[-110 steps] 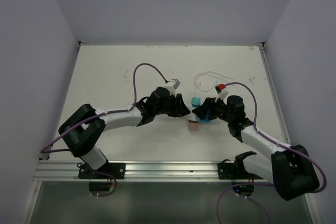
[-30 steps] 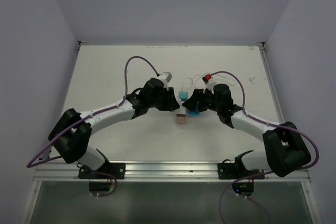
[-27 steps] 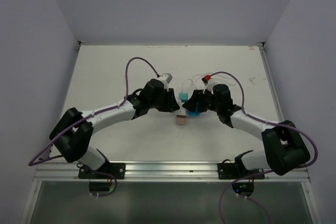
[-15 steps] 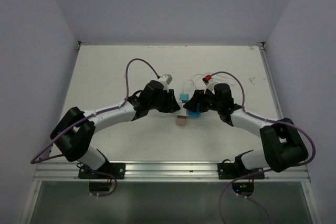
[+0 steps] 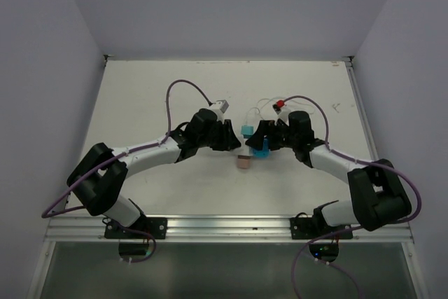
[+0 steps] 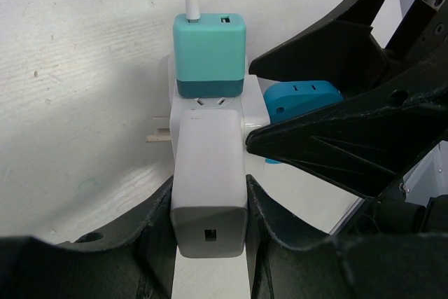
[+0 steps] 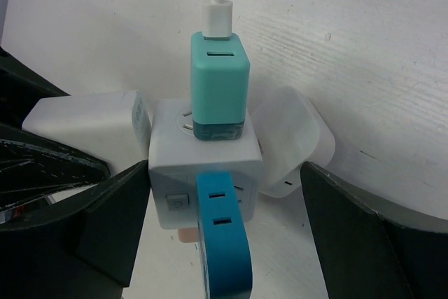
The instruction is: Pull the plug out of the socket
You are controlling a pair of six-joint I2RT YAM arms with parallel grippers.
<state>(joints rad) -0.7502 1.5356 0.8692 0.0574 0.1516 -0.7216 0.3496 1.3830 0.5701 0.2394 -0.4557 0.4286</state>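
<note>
The socket [image 7: 168, 155], a white cube, is held above the table between my two grippers. A teal plug [image 7: 219, 82] with a white cable sits in its far face, and a blue plug [image 7: 222, 243] sticks out toward my right wrist. My left gripper [image 6: 208, 243] is shut on a white rectangular block [image 6: 208, 187] that sits in the socket [image 6: 218, 111]. My right gripper [image 7: 224, 194] is open, one finger on each side of the socket and blue plug, touching neither. In the top view the grippers [image 5: 234, 141] [image 5: 262, 142] meet around the teal plug [image 5: 247, 129].
A rounded white plug [image 7: 290, 138] sits on the socket's other side. A small pink piece [image 5: 243, 162] is just in front of the cluster. The white cable [image 5: 260, 103] loops toward the back. Walls close in the table on three sides.
My right gripper's jaws have spread apart from around the socket and blue plug. The left gripper keeps its hold on the white block. Both arms have barely moved.
</note>
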